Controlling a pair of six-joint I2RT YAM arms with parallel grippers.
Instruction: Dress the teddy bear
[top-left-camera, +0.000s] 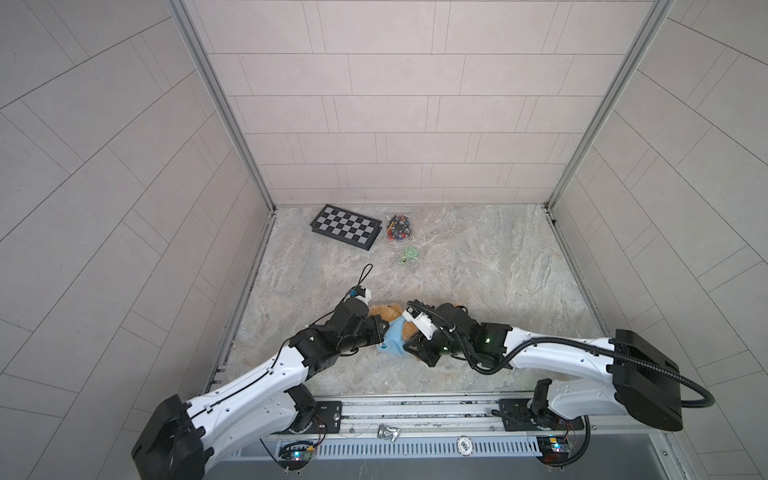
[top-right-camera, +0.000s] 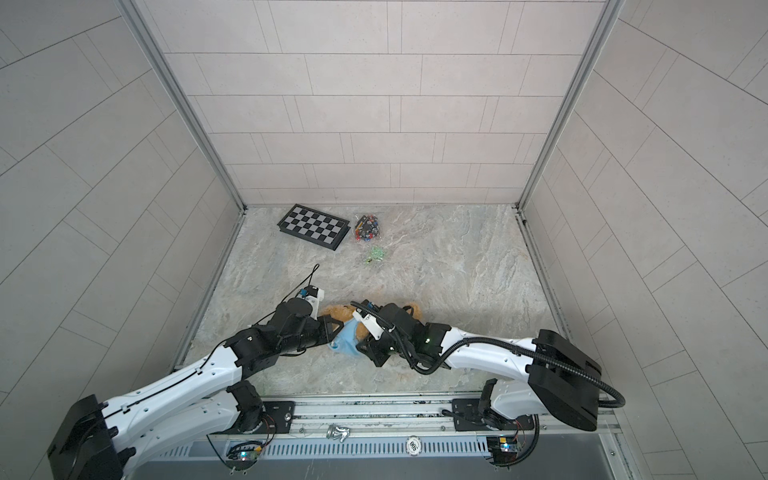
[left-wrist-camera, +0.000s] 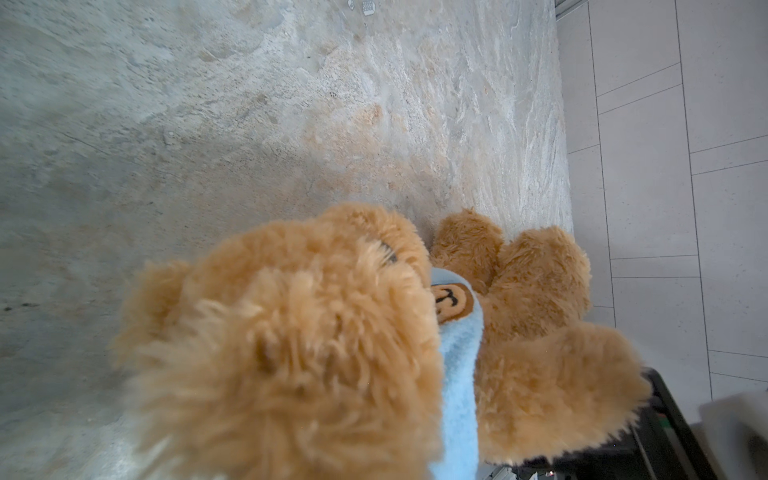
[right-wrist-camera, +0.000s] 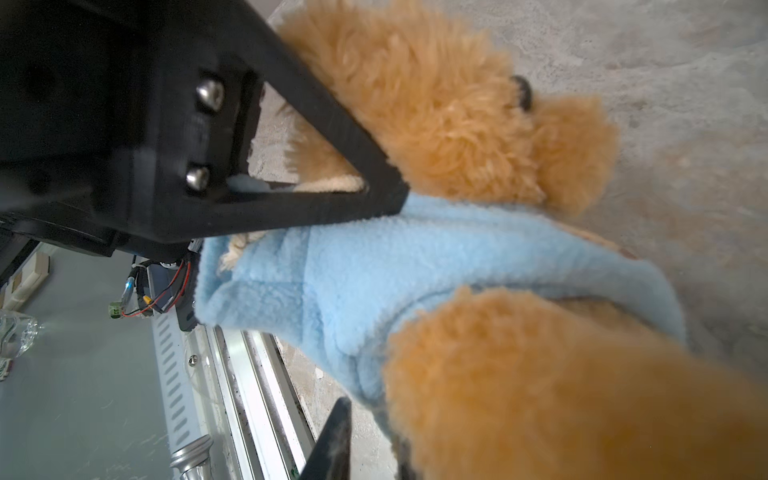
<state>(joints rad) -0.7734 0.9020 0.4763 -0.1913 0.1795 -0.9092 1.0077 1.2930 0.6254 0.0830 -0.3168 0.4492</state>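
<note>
**A:** In both top views, where is the teddy bear (top-left-camera: 384, 312)?

**B:** It lies on the table (top-left-camera: 478, 270) near the front edge, between the two arms. The blue hoodie (top-left-camera: 392, 340) is round its body. The left gripper (top-left-camera: 380, 328) is at the hoodie's edge by the neck, and the right gripper (top-left-camera: 413, 348) is at the opposite side.

**A:** And the left wrist view?

**B:** The teddy bear's head (left-wrist-camera: 291, 332) fills it. The hoodie's bear-face patch (left-wrist-camera: 451, 303) sits just beyond the head, and the legs lie past that.

**A:** The right wrist view?

**B:** The left gripper's black finger (right-wrist-camera: 311, 166) presses on fur and the hoodie's upper edge, pinched closed on the cloth. Of the right gripper, one fingertip (right-wrist-camera: 332, 436) shows beside the hem, so I cannot tell whether it is grasping or released
</note>
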